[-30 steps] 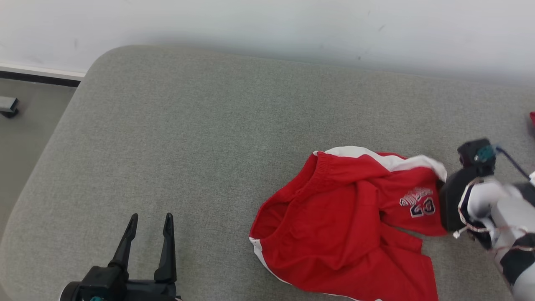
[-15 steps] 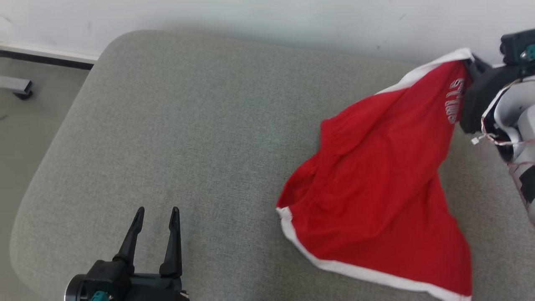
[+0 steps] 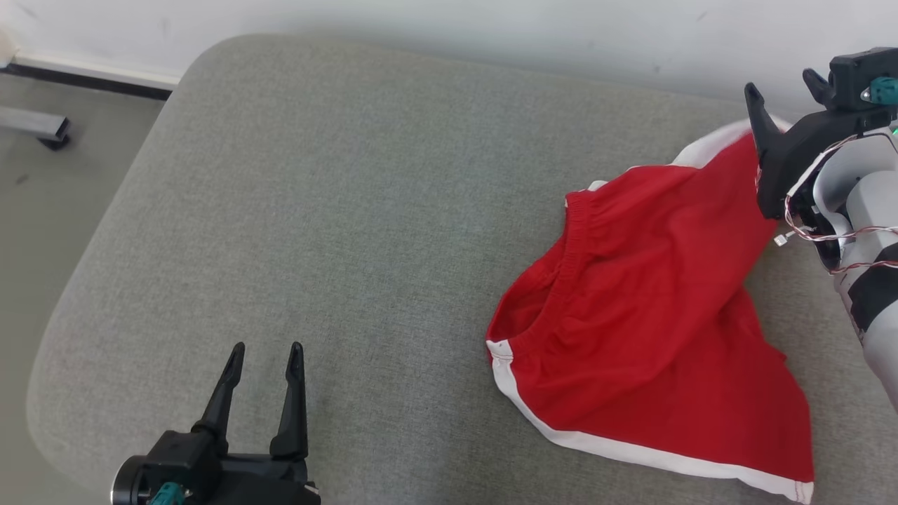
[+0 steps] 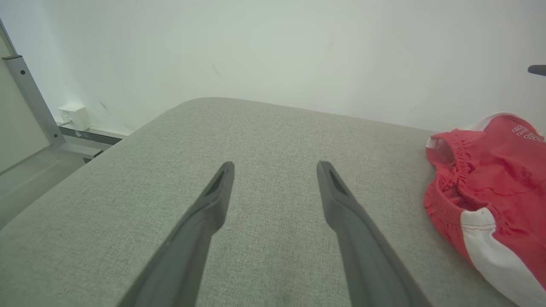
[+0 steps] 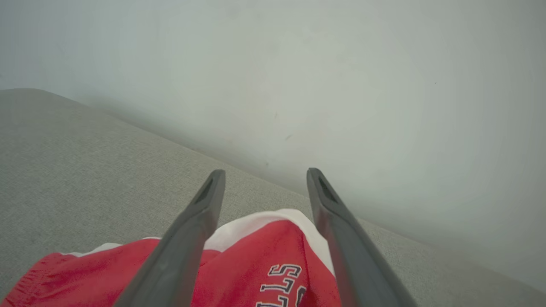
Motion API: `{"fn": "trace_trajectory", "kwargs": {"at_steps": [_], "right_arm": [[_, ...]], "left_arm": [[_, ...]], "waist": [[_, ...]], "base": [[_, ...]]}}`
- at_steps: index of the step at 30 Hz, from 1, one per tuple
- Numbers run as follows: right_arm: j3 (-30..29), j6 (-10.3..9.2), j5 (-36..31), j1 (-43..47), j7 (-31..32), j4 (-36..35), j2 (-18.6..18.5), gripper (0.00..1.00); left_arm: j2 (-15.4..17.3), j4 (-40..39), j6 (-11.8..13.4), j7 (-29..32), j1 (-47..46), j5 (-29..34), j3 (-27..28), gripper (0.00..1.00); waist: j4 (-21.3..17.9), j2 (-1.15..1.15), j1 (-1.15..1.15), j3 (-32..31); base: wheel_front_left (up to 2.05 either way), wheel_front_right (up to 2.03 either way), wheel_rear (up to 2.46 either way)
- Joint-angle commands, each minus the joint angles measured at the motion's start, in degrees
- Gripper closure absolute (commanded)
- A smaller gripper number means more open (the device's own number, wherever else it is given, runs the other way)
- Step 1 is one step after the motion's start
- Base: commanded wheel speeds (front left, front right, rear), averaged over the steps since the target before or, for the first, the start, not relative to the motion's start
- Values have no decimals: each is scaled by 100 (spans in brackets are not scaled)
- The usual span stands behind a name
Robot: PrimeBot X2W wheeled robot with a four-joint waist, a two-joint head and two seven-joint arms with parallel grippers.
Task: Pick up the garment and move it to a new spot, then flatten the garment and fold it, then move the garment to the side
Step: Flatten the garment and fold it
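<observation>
Right gripper (image 3: 780, 83) open, fingers (image 5: 200, 221) spread wide, not clamped on cloth; it hangs over the far right corner of the garment (image 3: 645, 315), close to the wall (image 3: 449, 21). Garment = red shorts with white trim, lying on the right part of the grey cushion (image 3: 337, 210). Far corner sits just short of the cushion's back edge, waistband faces left, white-trimmed hem runs toward the lower right of the head view. Cloth is rumpled, not flat. Left gripper (image 3: 267, 348) open, holding nothing, over the near left of the cushion, well apart from the garment. Open room: broad bare stretch of cushion across left and middle. Limits: wall along the back, rounded left edge dropping to the floor (image 3: 42, 210), metal foot (image 3: 35, 126) on the floor there
</observation>
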Motion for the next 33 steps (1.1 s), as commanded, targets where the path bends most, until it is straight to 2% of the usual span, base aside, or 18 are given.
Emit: {"fn": "trace_trajectory", "kwargs": {"at_steps": [1, 8, 13, 19, 26, 33], "right_arm": [[27, -18, 24, -55, -224, -34, 38, 0], [45, -18, 305, 342, -1101, -388, -33, 0], [-112, -17, 469, 969, -1262, -956, -116, 0], [-565, -17, 420, 1918, -1261, -1920, -195, 0], [-1353, -17, 124, 3493, -1264, -3295, 84, 0], [-1886, -17, -88, 4835, -1257, -4405, 499, 0]], "left_arm": [[-7, 11, 4, -17, 48, 72, 44, 0], [7, -13, -32, -17, 215, 207, 227, 0], [59, -55, -62, -17, 367, 283, 358, 0], [69, -118, -54, -18, 514, 357, 434, 0], [103, -141, -64, -18, 626, 411, 477, 0], [110, -164, -58, -18, 721, 440, 467, 0]], "waist": [[-120, -1, -1, -130], [-475, -1, -1, -450], [-782, -1, -1, -626], [-1051, -1, -1, -773], [-1313, -1, -1, -931], [-1448, -1, -1, -1033]], "base": [[0, 0, 0], [0, 0, 0], [0, 0, 0], [0, 0, 0], [0, 0, 0], [0, 0, 0]]}}
